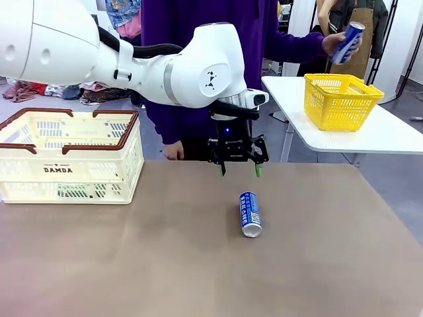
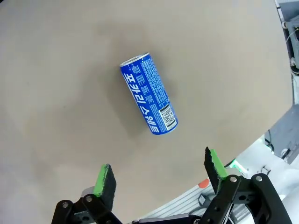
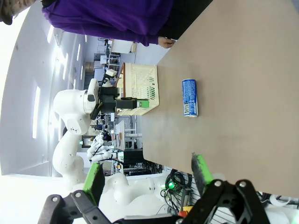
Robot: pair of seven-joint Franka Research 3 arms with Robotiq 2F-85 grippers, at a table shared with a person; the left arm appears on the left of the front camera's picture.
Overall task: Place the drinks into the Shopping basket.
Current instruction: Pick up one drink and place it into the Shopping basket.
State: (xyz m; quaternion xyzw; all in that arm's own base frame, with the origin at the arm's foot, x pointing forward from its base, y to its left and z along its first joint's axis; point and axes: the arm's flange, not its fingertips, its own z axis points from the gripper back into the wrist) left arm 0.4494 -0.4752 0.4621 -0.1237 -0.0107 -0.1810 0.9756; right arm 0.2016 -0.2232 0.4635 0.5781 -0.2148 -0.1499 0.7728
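Observation:
A slim blue drink can [image 1: 250, 214] with white lettering lies on its side on the brown table, also seen in the left wrist view [image 2: 149, 93] and the right wrist view [image 3: 189, 97]. My left gripper [image 1: 239, 169] hovers open above the table just behind the can, its green pads [image 2: 104, 179] apart with nothing between them. The cream Shopping basket [image 1: 69, 158] with brown rim stands at the table's left. A person in purple holds another blue can [image 1: 347, 42] in a raised hand at the back right. My right gripper [image 3: 147, 177] is open, off the table's side.
A yellow mesh basket [image 1: 341, 100] stands on a white side table [image 1: 383, 135] at the back right. The person stands at the far edge, one hand [image 1: 174, 151] resting near the table.

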